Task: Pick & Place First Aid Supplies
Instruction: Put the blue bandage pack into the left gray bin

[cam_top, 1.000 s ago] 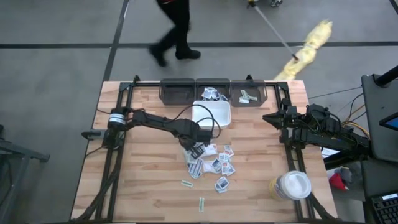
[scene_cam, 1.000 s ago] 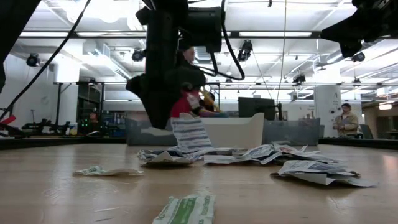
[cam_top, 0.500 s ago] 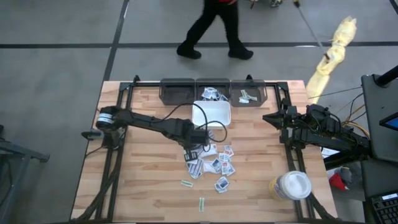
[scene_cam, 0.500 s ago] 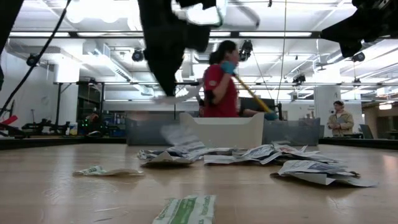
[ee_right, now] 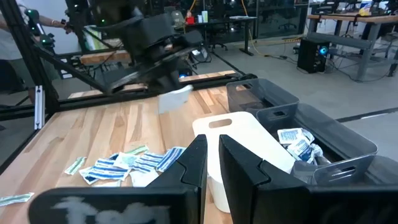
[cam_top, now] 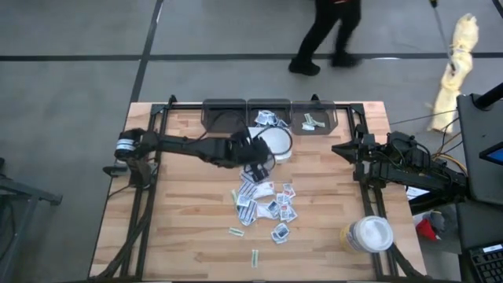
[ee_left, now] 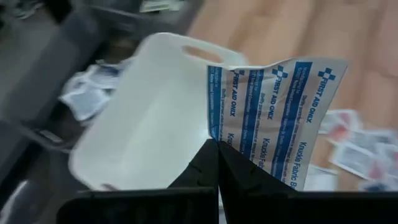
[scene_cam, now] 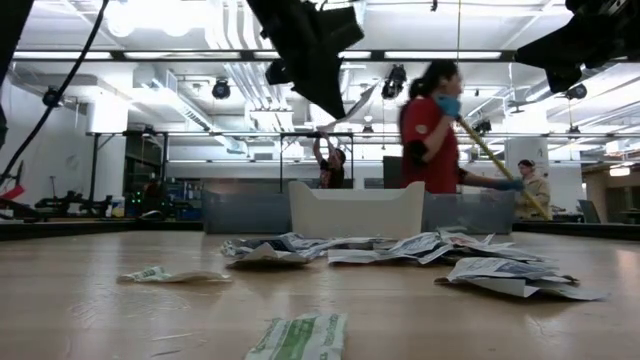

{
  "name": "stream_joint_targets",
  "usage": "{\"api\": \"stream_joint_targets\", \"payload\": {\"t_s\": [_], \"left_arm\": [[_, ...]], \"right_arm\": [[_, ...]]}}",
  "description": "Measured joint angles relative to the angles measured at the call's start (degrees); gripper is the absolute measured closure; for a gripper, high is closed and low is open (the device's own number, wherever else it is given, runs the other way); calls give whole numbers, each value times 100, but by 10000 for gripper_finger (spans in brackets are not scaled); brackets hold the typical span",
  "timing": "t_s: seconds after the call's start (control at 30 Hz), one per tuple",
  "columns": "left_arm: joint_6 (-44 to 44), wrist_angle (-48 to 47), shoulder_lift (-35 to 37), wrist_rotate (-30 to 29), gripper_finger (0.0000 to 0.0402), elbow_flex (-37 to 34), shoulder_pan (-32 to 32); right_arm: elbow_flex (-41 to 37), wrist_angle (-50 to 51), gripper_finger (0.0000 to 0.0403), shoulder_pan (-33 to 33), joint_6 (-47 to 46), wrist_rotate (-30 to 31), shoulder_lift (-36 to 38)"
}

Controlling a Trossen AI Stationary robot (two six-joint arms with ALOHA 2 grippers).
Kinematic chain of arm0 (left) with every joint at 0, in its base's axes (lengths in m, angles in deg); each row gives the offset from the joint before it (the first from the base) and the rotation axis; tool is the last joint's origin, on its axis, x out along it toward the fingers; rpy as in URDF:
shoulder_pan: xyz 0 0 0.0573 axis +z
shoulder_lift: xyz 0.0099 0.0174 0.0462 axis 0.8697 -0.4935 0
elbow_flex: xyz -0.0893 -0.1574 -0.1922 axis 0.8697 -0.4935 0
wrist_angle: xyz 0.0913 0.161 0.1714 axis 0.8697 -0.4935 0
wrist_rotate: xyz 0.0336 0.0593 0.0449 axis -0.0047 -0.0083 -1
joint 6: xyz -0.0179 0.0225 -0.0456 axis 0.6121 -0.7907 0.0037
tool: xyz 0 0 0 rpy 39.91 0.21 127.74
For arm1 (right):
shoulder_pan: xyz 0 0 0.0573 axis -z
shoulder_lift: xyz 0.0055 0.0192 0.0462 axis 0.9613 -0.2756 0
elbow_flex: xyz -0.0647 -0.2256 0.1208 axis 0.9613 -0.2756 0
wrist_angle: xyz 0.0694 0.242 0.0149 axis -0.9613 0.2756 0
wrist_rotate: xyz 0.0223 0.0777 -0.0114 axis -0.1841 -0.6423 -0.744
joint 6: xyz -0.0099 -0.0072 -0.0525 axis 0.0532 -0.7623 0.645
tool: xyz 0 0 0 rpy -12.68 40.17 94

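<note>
Left pincer: the left pincer point(ee_left: 216, 152) is clamped on the lower edge of a blue-striped first aid packet point(ee_left: 273, 118), held in the air over the near rim of the white tray point(ee_left: 149, 118); in the high view it sits at point(cam_top: 255, 153), between the pile and the bins.
Right pincer: the right pincer point(ee_right: 211, 155) waits at the bench's right side, its fingers nearly together with a thin gap and nothing between them.
Packet position: lifted clear of the bench point(cam_top: 181, 228), hanging just beside the tray, not yet in any bin point(cam_top: 269, 115).
Remaining supplies: a loose pile of packets point(cam_top: 267, 203) lies mid-bench, with two narrow pale strips point(cam_top: 236, 232) nearer the front edge.
Handling: the packet looks light, thin and floppy; it bends where it is pinched. An edge or corner grip seems best, since a flat packet gives little to seize from above, and a fast swing could make it flutter or slip.
Change from the earlier frame: a second ago the left pincer was low at the pile with the packet; it has since risen and moved toward the tray. The right arm has not moved. The person behind the bench has walked to the right.
</note>
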Motion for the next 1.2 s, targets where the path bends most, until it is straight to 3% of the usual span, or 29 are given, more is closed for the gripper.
{"api": "stream_joint_targets", "payload": {"t_s": [0.33,0.6,0.73,0.83,1.0,1.2], "left_arm": [[-1614,-170,128,-236,402,-2,1281],[-2961,-293,128,166,402,-4,2681],[-3549,-352,119,893,401,-33,3353],[-3819,-365,117,1084,401,-90,3771],[-4244,-362,117,1296,401,-305,4184],[-4800,-65,108,1430,401,-824,4233]], "right_arm": [[1,0,364,0,-2,0,-2],[1,0,364,0,-2,0,-2],[1,0,364,0,-2,0,-2],[0,0,364,0,0,0,-2],[1,0,364,0,-2,0,-2],[1,0,364,0,-2,0,-2]]}}
